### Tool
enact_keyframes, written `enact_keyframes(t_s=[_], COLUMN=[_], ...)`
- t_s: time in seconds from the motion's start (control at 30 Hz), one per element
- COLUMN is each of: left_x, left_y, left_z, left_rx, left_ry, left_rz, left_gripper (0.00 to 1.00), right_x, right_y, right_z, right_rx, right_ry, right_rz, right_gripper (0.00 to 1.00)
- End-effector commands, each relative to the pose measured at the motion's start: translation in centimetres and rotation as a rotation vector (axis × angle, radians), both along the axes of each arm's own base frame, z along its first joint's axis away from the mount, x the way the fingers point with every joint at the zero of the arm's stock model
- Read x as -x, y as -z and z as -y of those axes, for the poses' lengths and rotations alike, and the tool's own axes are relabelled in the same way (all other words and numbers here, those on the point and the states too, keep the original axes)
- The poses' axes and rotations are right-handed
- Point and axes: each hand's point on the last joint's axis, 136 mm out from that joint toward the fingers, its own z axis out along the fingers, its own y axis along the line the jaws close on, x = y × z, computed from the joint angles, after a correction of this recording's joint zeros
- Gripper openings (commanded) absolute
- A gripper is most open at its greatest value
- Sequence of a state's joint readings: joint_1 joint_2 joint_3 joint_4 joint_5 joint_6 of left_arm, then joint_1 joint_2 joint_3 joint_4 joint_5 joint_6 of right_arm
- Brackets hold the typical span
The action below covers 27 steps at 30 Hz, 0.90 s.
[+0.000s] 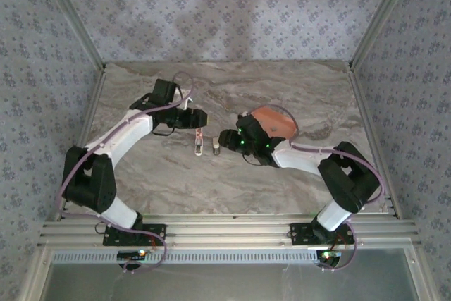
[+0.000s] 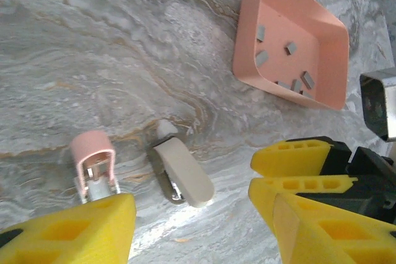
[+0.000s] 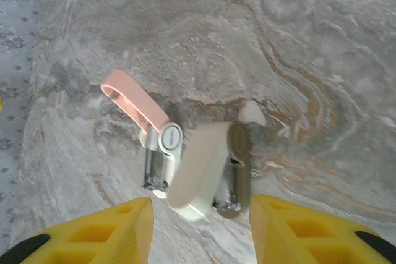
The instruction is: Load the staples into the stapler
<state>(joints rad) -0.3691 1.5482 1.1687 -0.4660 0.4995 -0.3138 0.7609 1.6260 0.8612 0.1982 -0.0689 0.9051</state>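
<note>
The stapler (image 3: 162, 143) lies on the marble table with its pale pink lid (image 3: 133, 103) swung open and its metal rail bare; it is also in the left wrist view (image 2: 93, 156) and the top view (image 1: 198, 144). Several small grey staples (image 2: 289, 47) lie loose in the salmon tray (image 2: 247, 41). My left gripper (image 2: 195, 214) (image 1: 199, 119) is open just short of the stapler, holding nothing. My right gripper (image 3: 201, 214) (image 1: 227, 139) is open too, its fingers apart on either side of a beige mini stapler (image 3: 198, 174), clear of it.
The beige mini stapler (image 2: 184, 171) (image 1: 216, 147) lies right beside the pink one and looks blurred in the right wrist view. The tray (image 1: 278, 121) sits behind the right wrist. The right arm's yellow fingers (image 2: 291, 153) crowd the left wrist view.
</note>
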Motion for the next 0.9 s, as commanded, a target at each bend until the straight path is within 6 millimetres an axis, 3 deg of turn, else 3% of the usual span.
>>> enact_keyframes(t_s=[0.0,0.27,0.47,0.67,0.73,0.87], left_x=[0.1,0.9,1.0,1.0,1.0,1.0], left_y=[-0.7,0.0,0.3,0.5,0.6,0.6], left_z=[-0.5,-1.2,-1.2,-1.4,-1.3,-1.3], left_rx=[0.015,0.015,0.024,0.025,0.027,0.033], left_ry=[-0.024,-0.029,-0.023,-0.025,-0.024,-0.024], left_rz=[0.026,0.014,0.014,0.014,0.013,0.012], left_gripper=[0.61,0.61,0.61,0.61,0.61,0.61], right_x=[-0.1,0.2,1.1,3.5,3.8,3.4], right_y=[0.6,2.4,6.4,10.5,10.8,9.4], right_z=[-1.0,-2.6,-1.4,0.7,1.1,0.6], right_rx=[0.006,0.043,0.131,0.233,0.241,0.231], right_ry=[-0.023,-0.056,-0.025,0.015,0.018,0.0], right_rz=[-0.04,-0.076,-0.15,-0.233,-0.239,-0.204], right_gripper=[0.46,0.44,0.34,0.26,0.26,0.3])
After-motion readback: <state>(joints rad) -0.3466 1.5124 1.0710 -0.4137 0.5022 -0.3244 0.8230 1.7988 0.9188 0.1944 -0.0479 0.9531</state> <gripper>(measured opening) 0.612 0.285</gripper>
